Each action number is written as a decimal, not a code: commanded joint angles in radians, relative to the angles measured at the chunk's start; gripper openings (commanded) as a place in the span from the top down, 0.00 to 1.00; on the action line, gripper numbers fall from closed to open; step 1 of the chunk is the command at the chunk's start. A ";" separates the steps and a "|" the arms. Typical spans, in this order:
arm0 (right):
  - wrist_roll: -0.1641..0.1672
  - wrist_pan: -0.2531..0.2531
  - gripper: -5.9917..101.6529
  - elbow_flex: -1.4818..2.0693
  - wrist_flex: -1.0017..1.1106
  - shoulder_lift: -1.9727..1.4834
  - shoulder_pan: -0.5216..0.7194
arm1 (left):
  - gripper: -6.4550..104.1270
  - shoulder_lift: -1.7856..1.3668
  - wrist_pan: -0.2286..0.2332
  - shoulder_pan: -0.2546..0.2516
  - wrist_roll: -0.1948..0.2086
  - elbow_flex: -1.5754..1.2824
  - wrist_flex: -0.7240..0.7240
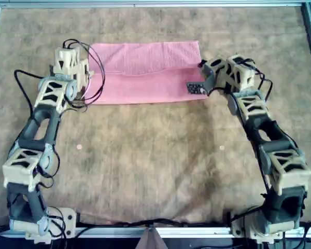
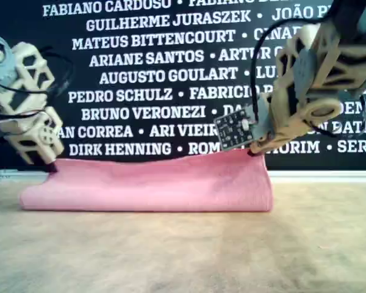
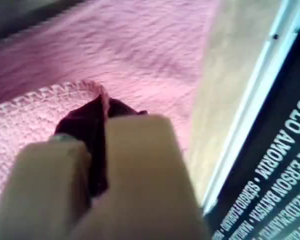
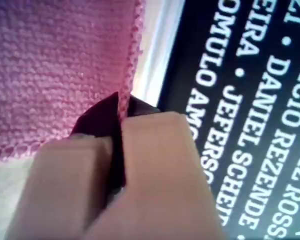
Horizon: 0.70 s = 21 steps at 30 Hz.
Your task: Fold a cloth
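The light-pink cloth lies as a wide band at the far side of the table, doubled over with a rounded fold toward the exterior camera. My left gripper is shut on the cloth's hemmed edge at the overhead view's left end; its jaws pinch the fabric. At the overhead view's right end my right gripper is shut on the other corner, holding it slightly raised. The held upper edge sits about halfway across the lower layer.
A brown felt mat covers the table, bounded by a metal frame. A black banner with white names stands just behind the cloth. A small circuit board hangs off the right gripper.
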<state>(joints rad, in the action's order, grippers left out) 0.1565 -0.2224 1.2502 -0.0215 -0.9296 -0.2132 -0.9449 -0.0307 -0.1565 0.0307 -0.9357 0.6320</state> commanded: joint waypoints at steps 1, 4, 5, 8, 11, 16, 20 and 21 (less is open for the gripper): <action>0.011 0.005 0.95 -0.166 0.052 0.035 0.002 | 0.94 0.020 -0.005 0.021 -0.005 0.175 -0.018; 0.014 0.005 0.95 -0.279 0.052 0.115 0.002 | 0.94 0.084 -0.005 0.021 -0.005 0.261 -0.018; 0.014 0.005 0.95 -0.314 0.052 0.143 0.002 | 0.94 0.107 -0.005 0.021 -0.005 0.287 -0.018; 0.014 0.006 0.95 -0.411 0.052 0.212 0.003 | 0.94 0.169 -0.008 0.021 -0.005 0.359 -0.018; 0.014 0.006 0.95 -0.492 0.052 0.268 0.003 | 0.93 0.219 -0.008 0.021 -0.005 0.422 -0.018; 0.014 0.006 0.93 -0.586 0.052 0.331 0.006 | 0.90 0.293 -0.009 0.023 -0.005 0.520 -0.018; 0.014 0.006 0.77 -0.600 0.052 0.344 0.018 | 0.72 0.336 -0.009 0.026 -0.005 0.578 -0.017; 0.014 0.006 0.72 -0.598 0.052 0.344 0.018 | 0.67 0.337 -0.009 0.032 -0.005 0.583 -0.017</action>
<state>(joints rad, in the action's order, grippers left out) 0.1657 -0.2224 0.7348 -0.0215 -0.5492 -0.2086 -0.5691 -0.0337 -0.1565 0.0307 -0.4433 0.6320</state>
